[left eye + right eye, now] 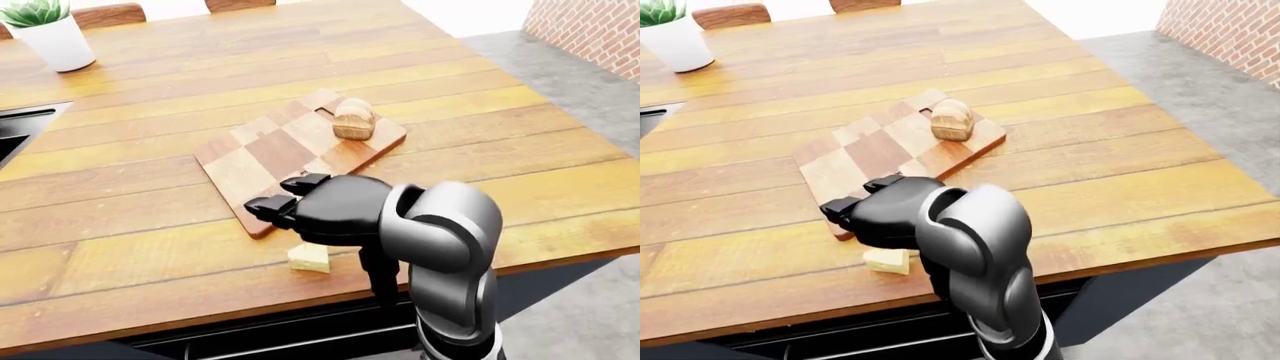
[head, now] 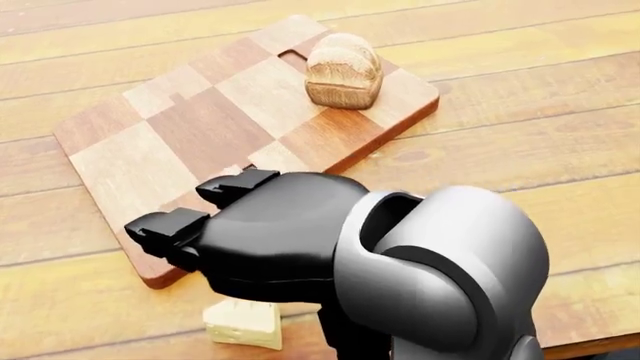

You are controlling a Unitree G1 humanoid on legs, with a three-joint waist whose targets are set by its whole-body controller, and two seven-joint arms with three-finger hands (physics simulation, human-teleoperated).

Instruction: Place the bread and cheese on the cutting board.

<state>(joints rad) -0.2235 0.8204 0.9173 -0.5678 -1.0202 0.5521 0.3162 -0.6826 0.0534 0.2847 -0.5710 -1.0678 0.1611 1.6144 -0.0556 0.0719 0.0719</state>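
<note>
At the far left of the left-eye view, one green plant in a white pot (image 1: 58, 41) stands on the big wooden table (image 1: 500, 135). Just below it, a dark sink (image 1: 20, 131) is cut into the table at the left edge. Parts of two wooden chairs (image 1: 110, 13) show along the top edge.

Near the middle lies one checkered cutting board (image 2: 150, 142), turned at a slant. One small loaf of bread (image 2: 344, 69) stands upright on the board, close to its top right corner, next to the little handle slot.

One wedge of cheese (image 2: 243, 322) lies on the table, just below the board's near edge. It is not on the board. A small part of the wedge is hidden, because the robot's arm stands in the way.

That arm is the right one, with a big grey round joint and a black right hand (image 2: 215, 217). The hand hangs over the bottom corner of the board and above the cheese. Its black fingers (image 2: 165, 225) point to the left and are spread apart. They hold nothing. I cannot tell if the hand touches the cheese.

The left hand does not show in any view.

At the far right, in the eye views, there is a grey floor (image 1: 590, 82) and one red brick wall (image 1: 590, 26).
</note>
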